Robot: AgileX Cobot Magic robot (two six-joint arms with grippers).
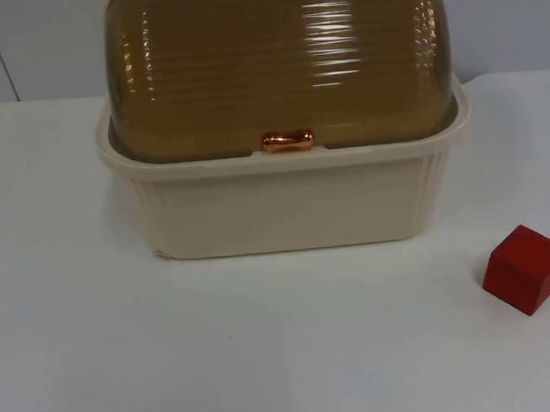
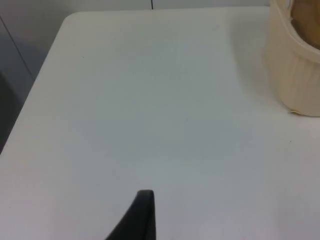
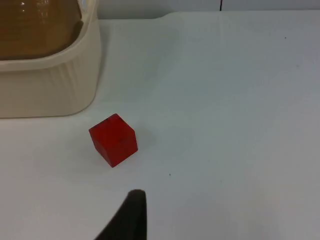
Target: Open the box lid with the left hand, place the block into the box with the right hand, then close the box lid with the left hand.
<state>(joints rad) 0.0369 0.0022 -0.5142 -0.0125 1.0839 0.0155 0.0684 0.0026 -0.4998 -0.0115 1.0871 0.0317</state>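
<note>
1 matte black, tapered fingertip [image 2: 142, 215] on each tool, the right's [image 3: 131, 215] alike

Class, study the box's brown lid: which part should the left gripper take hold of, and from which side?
Probably the copper handle at the middle of the lid's front edge. It juts out towards the table's front, so approach from the front; the ribbed dome offers no other hold.

A white table top [image 1: 265, 356] is seen, ending at a grey partition wall [image 1: 506, 14]. A cream box [image 1: 284, 205] with a closed amber ribbed lid [image 1: 276, 66] is set on it toward the wall. A red block [image 1: 526, 268] rests on the table near the box's right front corner, apart from it.
</note>
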